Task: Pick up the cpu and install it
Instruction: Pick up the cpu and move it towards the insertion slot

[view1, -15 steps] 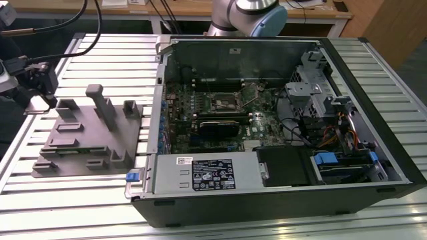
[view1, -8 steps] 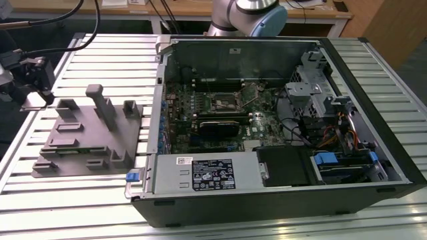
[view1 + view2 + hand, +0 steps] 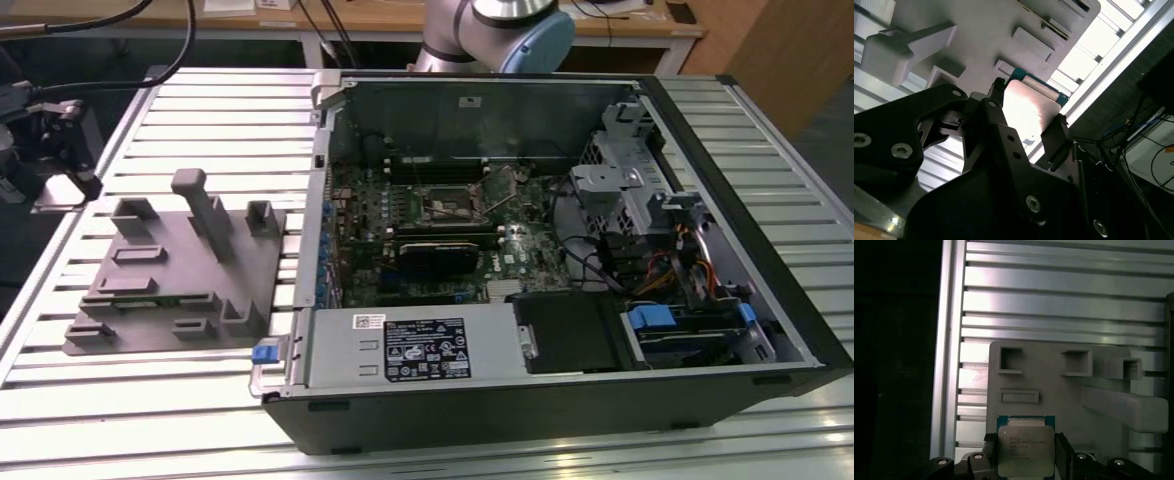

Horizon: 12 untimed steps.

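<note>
- Black two-finger hand (image 3: 1026, 454) is closed onto the cpu (image 3: 1026, 447), a small flat square chip w/ silvery metal lid & thin green rim. One dark finger (image 3: 990, 452) presses each of two opposite edges.
- Cpu lid faces the cam in both wrist views.
- Cpu is gripped over a matte grey plastic holder tray (image 3: 1054, 390) w/ square pockets, a shallow slot & one tall post. Chip looks to hang clear of the tray, not seated in any pocket.
- Writing: several lines of small dark print run across the lid in the first wrist view; can't make out the words.
- In the second wrist view the lid glares near-white, w/ the green rim showing along one edge.
- Tray rests on a ribbed aluminium surface (image 3: 200, 110), at the exterior view's left of a black PC tower case (image 3: 534, 420) lying open on its side.
- Inside the case: green mobo (image 3: 367, 220) w/ a square metal-framed socket (image 3: 454, 205) approx mid-board.
- Silver PSU box (image 3: 347, 350) carries a black-&-white label (image 3: 427, 352) & a small white sticker (image 3: 367, 320); their text I can't make out.
- Blue plastic tabs (image 3: 654, 320) sit at the exterior view's right.
- Grey-&-blue arm joint (image 3: 514, 30) stands behind the case.
</note>
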Tool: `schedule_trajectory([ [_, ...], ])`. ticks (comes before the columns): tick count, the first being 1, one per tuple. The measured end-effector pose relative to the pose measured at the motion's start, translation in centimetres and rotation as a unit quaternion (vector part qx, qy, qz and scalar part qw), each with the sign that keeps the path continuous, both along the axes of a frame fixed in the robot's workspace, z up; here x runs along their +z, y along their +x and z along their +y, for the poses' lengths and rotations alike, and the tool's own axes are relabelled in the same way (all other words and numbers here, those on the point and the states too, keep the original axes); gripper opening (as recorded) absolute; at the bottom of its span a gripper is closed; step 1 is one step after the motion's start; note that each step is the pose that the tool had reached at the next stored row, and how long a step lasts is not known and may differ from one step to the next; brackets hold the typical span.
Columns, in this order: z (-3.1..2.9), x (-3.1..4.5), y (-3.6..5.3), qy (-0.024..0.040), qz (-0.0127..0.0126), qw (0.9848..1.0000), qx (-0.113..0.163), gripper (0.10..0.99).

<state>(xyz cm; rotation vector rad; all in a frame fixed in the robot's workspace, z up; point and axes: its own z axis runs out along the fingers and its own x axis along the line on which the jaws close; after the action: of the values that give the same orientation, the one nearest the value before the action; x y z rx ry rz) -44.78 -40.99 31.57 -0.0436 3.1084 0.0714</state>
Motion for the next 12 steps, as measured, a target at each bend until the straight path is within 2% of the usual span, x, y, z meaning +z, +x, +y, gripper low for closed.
schedule_trajectory([
  [12, 0.00, 2.28, 0.00, 0.0000, 0.0000, 1.0000, 0.000, 0.545],
])
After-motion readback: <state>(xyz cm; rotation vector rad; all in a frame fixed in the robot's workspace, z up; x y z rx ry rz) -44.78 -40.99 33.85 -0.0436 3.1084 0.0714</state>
